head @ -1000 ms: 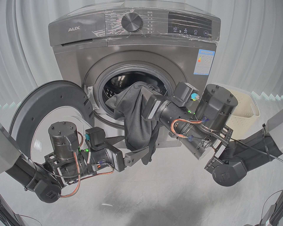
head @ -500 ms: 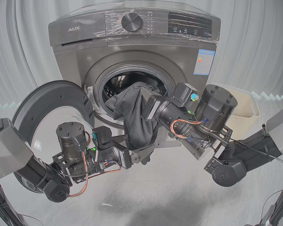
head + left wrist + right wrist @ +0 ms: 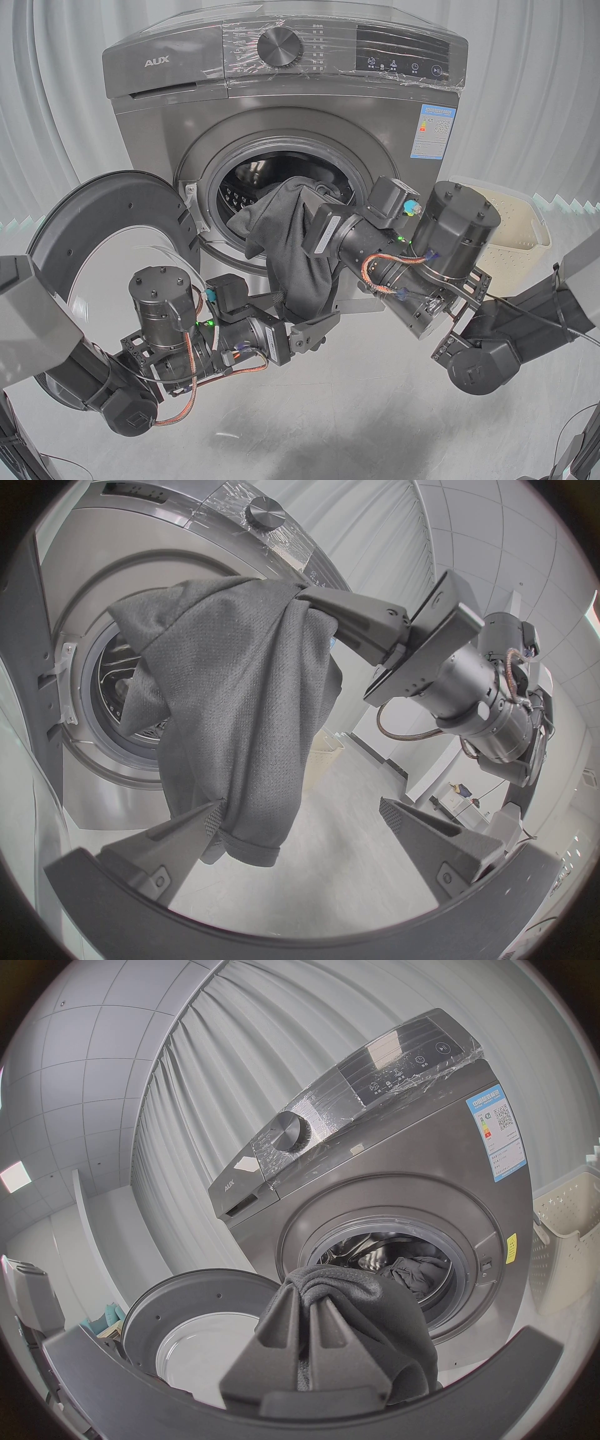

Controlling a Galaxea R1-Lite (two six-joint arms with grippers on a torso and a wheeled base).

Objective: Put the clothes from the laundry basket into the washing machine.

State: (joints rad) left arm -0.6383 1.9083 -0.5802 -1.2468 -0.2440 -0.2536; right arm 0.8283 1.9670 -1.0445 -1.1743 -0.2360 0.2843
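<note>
Our right gripper [image 3: 304, 1300] pinches a dark grey garment [image 3: 284, 250], which hangs in front of the washing machine's [image 3: 162, 137] open porthole. Our left gripper [image 3: 300, 808] is spread wide below, one finger touching the garment's hem. The laundry basket [image 3: 522, 240] stands beside the machine.

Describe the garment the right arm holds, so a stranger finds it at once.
Start at the grey washing machine with its round door swung open. Across its opening hangs a dark grey garment, pinched in the right gripper. Unlike the dark clothes lying inside the drum, it dangles outside the machine.
</note>
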